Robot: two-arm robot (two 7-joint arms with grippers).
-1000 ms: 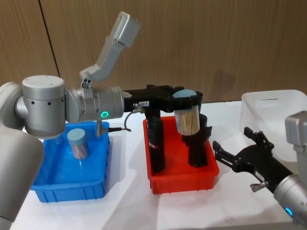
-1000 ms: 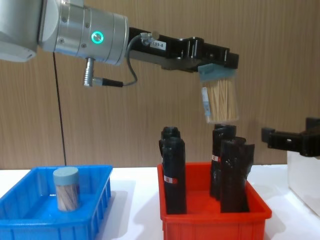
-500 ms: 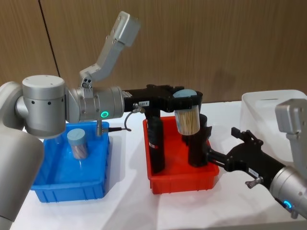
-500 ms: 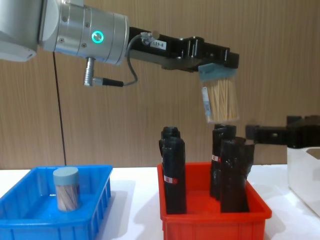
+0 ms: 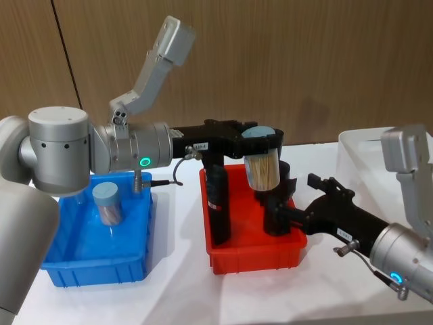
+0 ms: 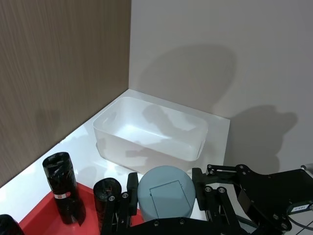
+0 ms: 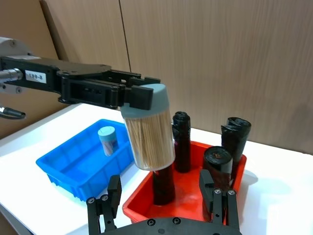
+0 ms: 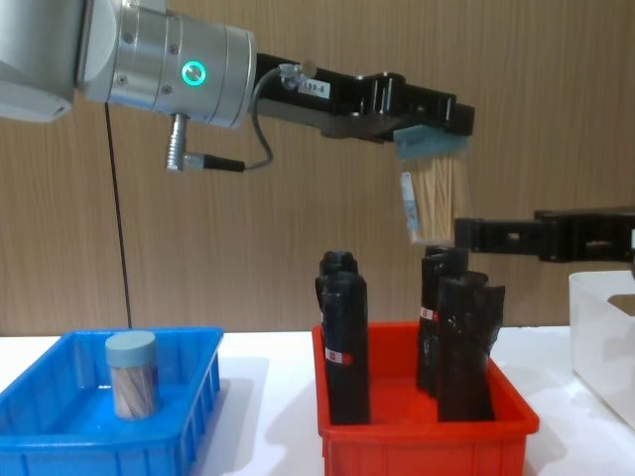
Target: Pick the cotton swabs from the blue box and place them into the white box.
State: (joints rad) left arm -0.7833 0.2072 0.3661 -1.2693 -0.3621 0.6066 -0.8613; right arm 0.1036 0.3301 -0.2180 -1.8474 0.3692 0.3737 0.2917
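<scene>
Right gripper (image 5: 298, 200): fingers spread wide and holding nothing, reaching in from the right at the level of the lower half of the held jar (image 5: 264, 169). Whether a fingertip touches the jar cannot be told. Just ahead of it, the left gripper (image 5: 260, 139) is clenched on that jar's grey-blue lid; the jar of cotton swabs hangs upright under it, clear of everything below. Directly beneath both grippers is a red bin (image 5: 257, 254) with 4 black cylinders (image 5: 218, 203) standing in it, their tops below the jar's base. Farther off, on the left gripper's arm side, the blue box (image 5: 95, 267) holds 1 more jar (image 5: 108, 203), upright near its middle. The white box (image 5: 352, 145) sits to the right, past the right gripper, well apart from the held jar, with no jar seen in it. All 3 bins rest on the white table (image 5: 183, 291). View notes: the right wrist view gives the finger spread, with the jar (image 7: 149, 134) framed between 2 fingers (image 7: 113, 196). The chest view gives heights, with the right gripper (image 8: 466, 235) level with the jar's bottom corner (image 8: 435, 203). The left wrist view looks down on the lid (image 6: 166, 193), pinched from both sides, with the white box's bare inside (image 6: 146, 142) beyond.
</scene>
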